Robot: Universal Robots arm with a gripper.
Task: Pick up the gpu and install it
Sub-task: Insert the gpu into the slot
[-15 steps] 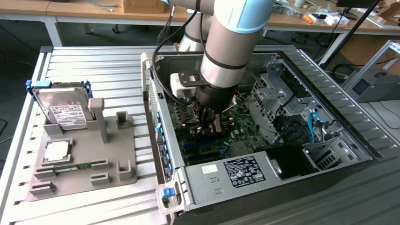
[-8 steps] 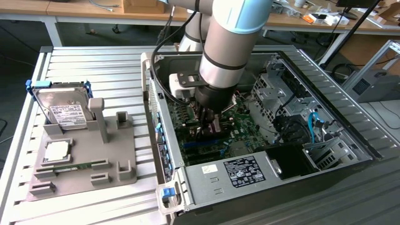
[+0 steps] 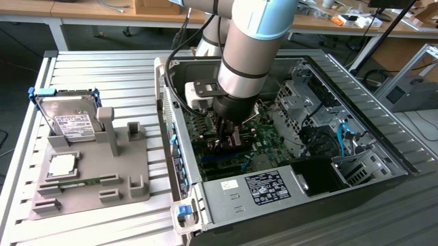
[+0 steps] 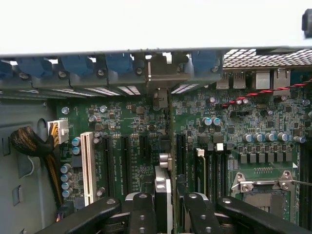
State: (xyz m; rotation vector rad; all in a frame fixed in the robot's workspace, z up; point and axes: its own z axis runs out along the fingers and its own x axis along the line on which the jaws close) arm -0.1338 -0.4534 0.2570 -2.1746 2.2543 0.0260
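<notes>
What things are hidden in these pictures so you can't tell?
Wrist view: the thin dark expansion card with silver bracket shows edge-on; face and slot are hidden.
Exterior view: the grey robot arm covers most of that card.
Exterior view: the silver hard drive's label print is too small.

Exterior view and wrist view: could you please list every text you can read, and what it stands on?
None can be read.
Hard drive label: print too small.
Power supply label: print too small.
Motherboard markings: blurred.
The gpu, seen edge-on: no print visible.
</notes>
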